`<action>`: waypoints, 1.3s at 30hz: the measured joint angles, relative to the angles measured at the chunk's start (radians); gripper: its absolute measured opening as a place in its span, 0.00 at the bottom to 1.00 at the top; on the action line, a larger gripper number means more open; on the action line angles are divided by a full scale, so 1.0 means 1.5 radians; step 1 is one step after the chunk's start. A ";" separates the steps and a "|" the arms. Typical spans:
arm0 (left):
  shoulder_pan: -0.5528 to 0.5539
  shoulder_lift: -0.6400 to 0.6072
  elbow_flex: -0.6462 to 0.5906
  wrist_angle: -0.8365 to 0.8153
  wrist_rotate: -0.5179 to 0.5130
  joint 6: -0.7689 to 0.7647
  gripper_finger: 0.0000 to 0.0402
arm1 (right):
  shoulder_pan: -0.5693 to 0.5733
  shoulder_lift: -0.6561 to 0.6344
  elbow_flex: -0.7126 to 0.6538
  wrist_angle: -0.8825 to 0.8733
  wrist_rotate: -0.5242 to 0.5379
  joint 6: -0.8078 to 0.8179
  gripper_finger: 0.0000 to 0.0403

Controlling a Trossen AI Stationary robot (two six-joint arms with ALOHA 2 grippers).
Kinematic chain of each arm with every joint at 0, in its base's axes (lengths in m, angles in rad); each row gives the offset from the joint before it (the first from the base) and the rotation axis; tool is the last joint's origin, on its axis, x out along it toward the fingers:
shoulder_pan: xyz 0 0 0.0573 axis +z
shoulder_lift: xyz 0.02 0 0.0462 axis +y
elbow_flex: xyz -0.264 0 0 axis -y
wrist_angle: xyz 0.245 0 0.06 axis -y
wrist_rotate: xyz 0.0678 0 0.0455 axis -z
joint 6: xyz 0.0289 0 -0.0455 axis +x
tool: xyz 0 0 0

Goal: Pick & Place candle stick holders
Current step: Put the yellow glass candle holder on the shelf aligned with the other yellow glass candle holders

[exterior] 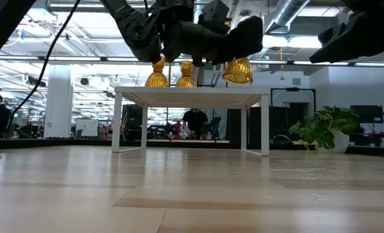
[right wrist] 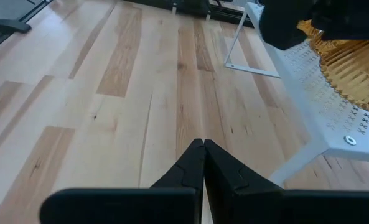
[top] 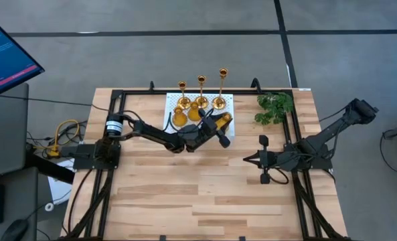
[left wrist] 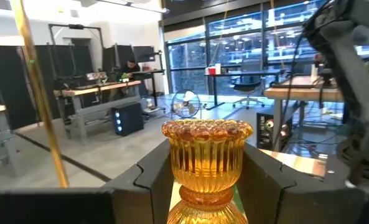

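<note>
Overhead, pale wood table (top: 185, 194) bears a white stand (top: 173, 102).

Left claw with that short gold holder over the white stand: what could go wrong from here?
The left claw grips a short holder above the white stand, close to two other short ones and the tall-stemmed holders. Swinging away, it might clip them. The ribbed, shiny body might also slip.

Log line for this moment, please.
left pincer: shut on short holder, over white stand | right pincer: shut, idle
</note>
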 joint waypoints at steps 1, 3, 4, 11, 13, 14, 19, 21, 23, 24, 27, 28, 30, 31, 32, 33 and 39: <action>0.001 0.000 0.000 -0.001 -0.004 0.000 0.36 | 0.000 0.000 0.000 0.000 0.000 -0.001 0.00; 0.001 0.000 0.000 -0.002 -0.007 0.000 0.36 | 0.000 0.000 0.000 0.000 0.000 -0.001 0.00; 0.001 0.000 0.000 -0.003 -0.008 0.000 0.36 | 0.000 0.000 0.000 0.000 0.000 -0.001 0.00; 0.007 0.000 -0.001 -0.045 -0.012 -0.021 0.36 | 0.000 0.000 0.000 0.000 0.002 -0.006 0.00; 0.009 0.000 -0.001 -0.046 -0.013 -0.024 0.36 | 0.000 0.000 0.000 0.000 0.002 -0.008 0.00; 0.009 0.000 -0.001 -0.046 -0.014 -0.030 0.36 | 0.000 0.000 0.000 0.000 0.002 -0.008 0.00; 0.008 0.000 -0.001 -0.058 -0.013 -0.058 0.38 | 0.000 0.000 0.000 0.001 0.002 -0.008 0.00; 0.008 0.000 -0.001 -0.068 -0.013 -0.075 0.39 | 0.000 0.000 0.000 0.001 0.002 -0.008 0.00; 0.009 0.000 -0.001 -0.071 -0.012 -0.079 0.41 | 0.000 0.000 0.000 0.001 0.002 -0.008 0.00; 0.009 0.000 -0.001 -0.071 -0.013 -0.080 0.41 | 0.000 0.000 0.000 0.001 0.002 -0.007 0.00; 0.008 0.000 -0.001 -0.072 -0.013 -0.080 0.43 | 0.000 0.000 0.000 0.001 -0.001 -0.007 0.00; 0.008 0.000 -0.001 -0.072 -0.013 -0.080 0.43 | 0.000 0.000 0.000 0.001 -0.001 -0.007 0.00; 0.008 0.000 -0.001 -0.072 -0.013 -0.080 0.44 | 0.000 0.000 0.000 0.001 -0.001 -0.007 0.00; 0.008 0.000 -0.001 -0.071 -0.013 -0.080 0.44 | 0.000 0.000 0.000 0.000 -0.001 -0.007 0.00; 0.008 0.000 -0.001 -0.071 -0.013 -0.080 0.44 | 0.000 0.000 0.000 0.001 -0.001 -0.007 0.00; 0.008 -0.002 -0.001 -0.071 -0.013 -0.075 0.44 | 0.000 0.000 0.000 0.001 -0.001 -0.007 0.00; 0.008 -0.023 -0.001 -0.061 -0.010 -0.030 0.43 | 0.000 0.000 0.001 0.000 -0.003 -0.006 0.00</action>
